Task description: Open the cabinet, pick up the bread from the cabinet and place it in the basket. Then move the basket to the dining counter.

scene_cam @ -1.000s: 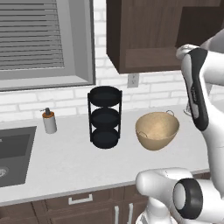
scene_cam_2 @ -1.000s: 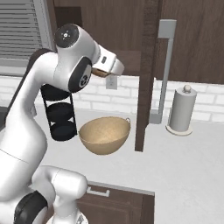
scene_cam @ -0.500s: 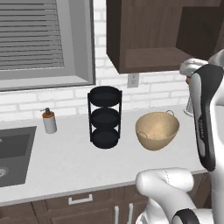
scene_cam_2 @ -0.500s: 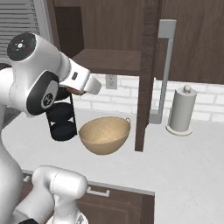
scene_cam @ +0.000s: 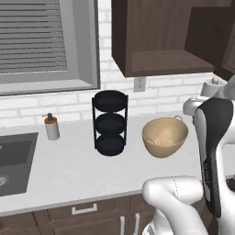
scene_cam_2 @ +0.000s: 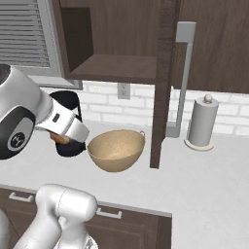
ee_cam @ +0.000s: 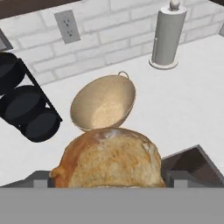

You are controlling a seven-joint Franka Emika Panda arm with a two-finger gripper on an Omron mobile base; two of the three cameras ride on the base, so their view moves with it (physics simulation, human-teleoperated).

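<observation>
The bread [ee_cam: 109,159] sits clamped in the wide-spread pincer [ee_cam: 109,181], beside the basket [ee_cam: 103,107].

A glossy white shell is seen over the whole arm [scene_cam: 215,156], built up from rounded, tube-like segments. The links are joined by dark grey to black bands, and a long dark panel is set into the upright segment in the left base view. A round dark joint cap ringed in black, carrying a small pale mark, is shown in the right base view. The base [scene_cam_2: 61,214] is formed of bulbous white casings. A squared pale grey block sits at the wrist.
</observation>
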